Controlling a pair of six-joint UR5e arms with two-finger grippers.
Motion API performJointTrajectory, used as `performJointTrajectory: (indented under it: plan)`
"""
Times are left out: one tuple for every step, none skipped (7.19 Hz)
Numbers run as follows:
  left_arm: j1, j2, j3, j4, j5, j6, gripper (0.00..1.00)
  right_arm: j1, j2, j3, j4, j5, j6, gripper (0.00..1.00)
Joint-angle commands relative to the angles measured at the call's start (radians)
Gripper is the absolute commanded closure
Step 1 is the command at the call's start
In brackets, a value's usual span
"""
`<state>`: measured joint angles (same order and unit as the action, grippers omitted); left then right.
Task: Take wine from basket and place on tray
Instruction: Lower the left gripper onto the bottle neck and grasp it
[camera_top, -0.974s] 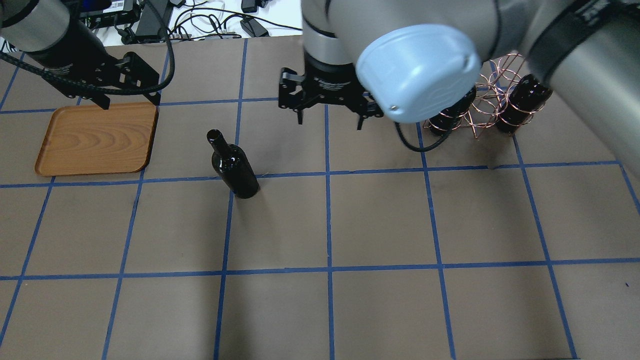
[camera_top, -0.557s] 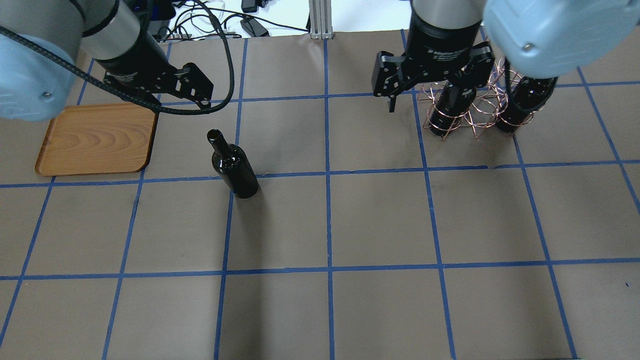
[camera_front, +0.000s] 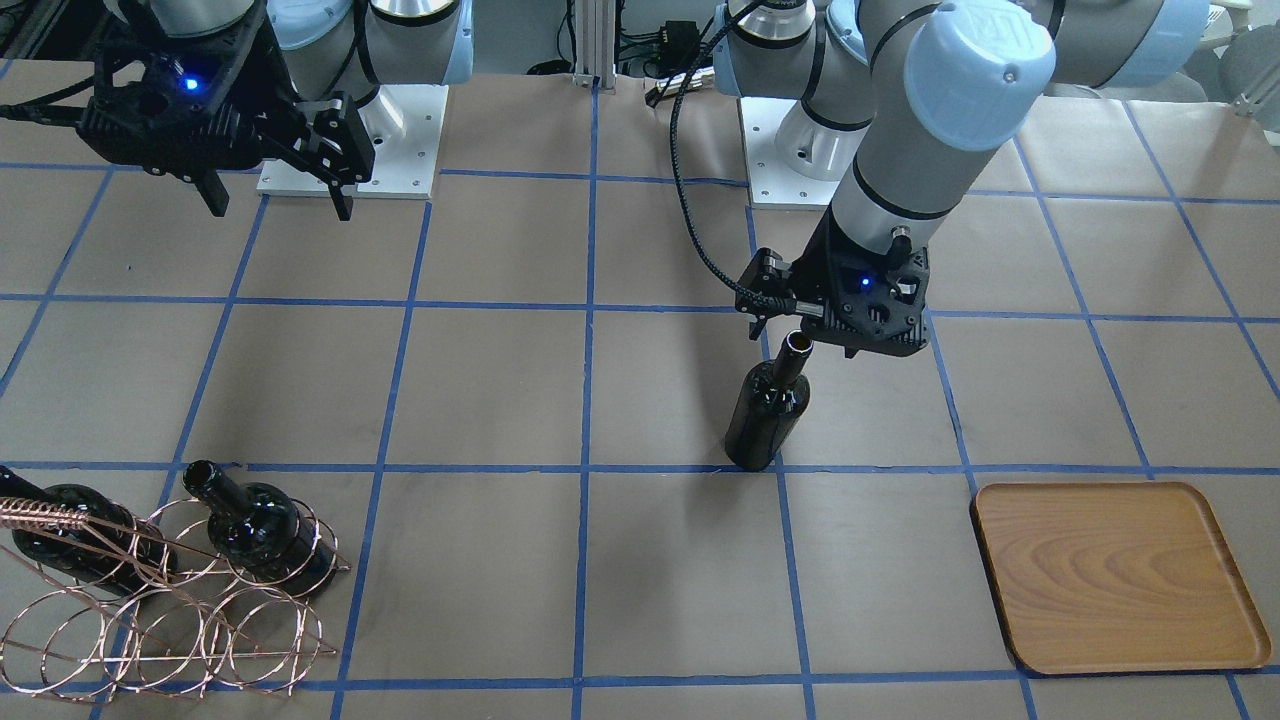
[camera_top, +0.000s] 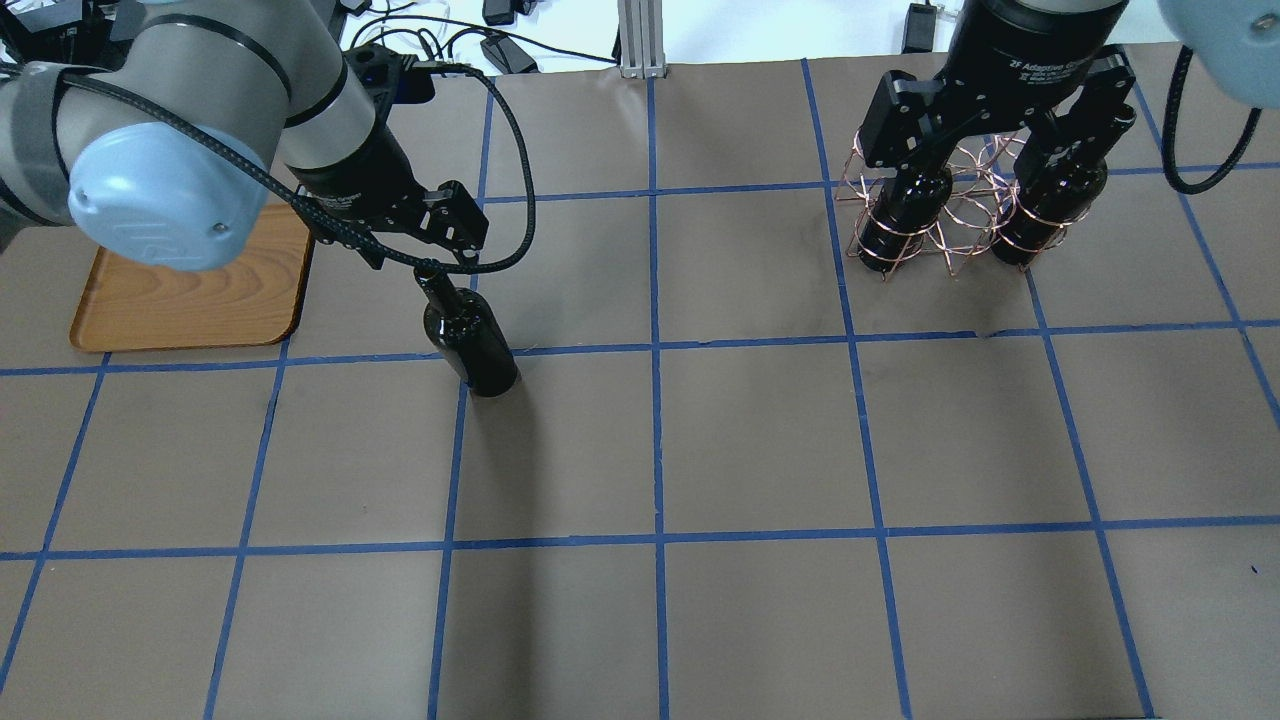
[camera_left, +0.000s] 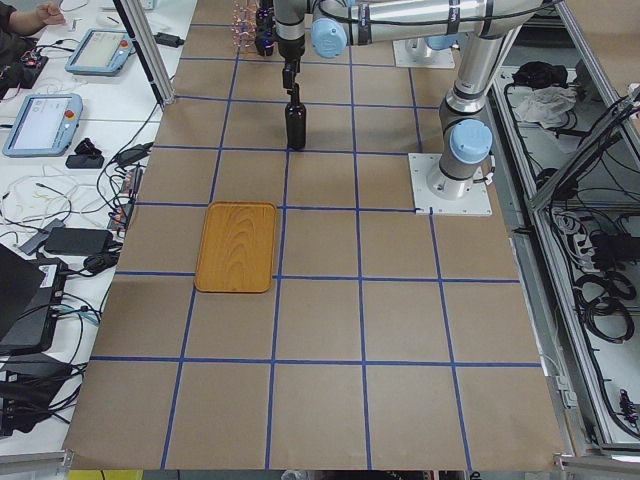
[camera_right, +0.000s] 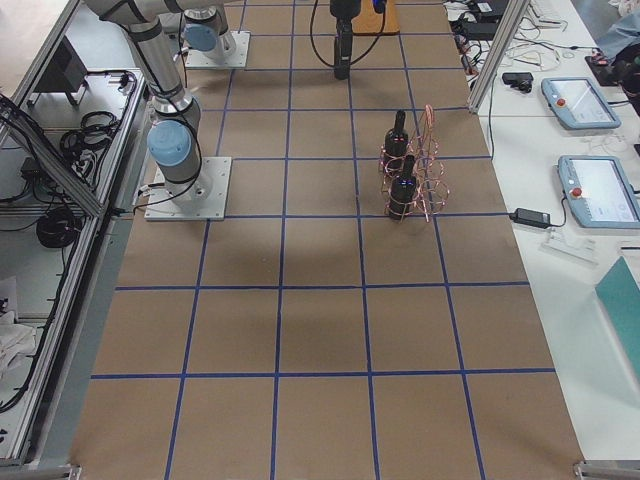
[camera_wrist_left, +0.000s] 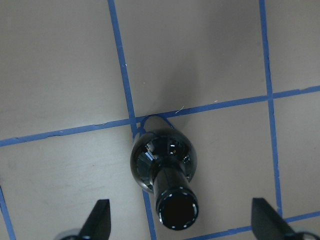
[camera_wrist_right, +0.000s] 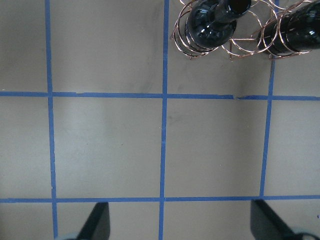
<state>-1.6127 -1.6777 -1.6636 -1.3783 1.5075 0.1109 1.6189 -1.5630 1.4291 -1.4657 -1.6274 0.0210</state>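
Hovering with left gripper (camera_wrist_left: 182, 221) spread wide and empty just over the mouth of the wine (camera_top: 470, 340), upright right of tray (camera_top: 195, 300); lower straight, keep neck centred, clamp below lip, lift without tipping.

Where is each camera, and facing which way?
Front-facing: across the table, facing both arms.
Overhead: behind the arms, looking down; both show.
Exterior left: table end nearest the tray, looking along it; left arm, only the base of the right.
Exterior right: opposite end, nearest the basket; both arms.
Left wrist: straight down on the wine; left fingertips.
Right wrist: down on table, basket; right fingertips.
Front-facing and overhead share wine, tray, basket.
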Motion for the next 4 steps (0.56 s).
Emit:
performJointTrajectory:
  plan:
    - [-0.003, -0.019, -0.024, 0.013, 0.039, 0.009, 0.16, -0.005, -0.024, 0.001, -0.042, 0.001, -0.004, 0.00]
    - [-0.003, -0.023, -0.024, 0.013, 0.040, 0.012, 0.23, -0.002, -0.029, 0.005, -0.042, 0.018, -0.004, 0.00]
    - [-0.003, -0.024, -0.024, 0.013, 0.040, 0.004, 0.32, -0.001, -0.032, 0.017, -0.045, 0.017, 0.000, 0.00]
    - [-0.003, -0.025, -0.024, 0.013, 0.039, -0.008, 0.32, 0.002, -0.040, 0.025, -0.041, 0.006, -0.006, 0.00]
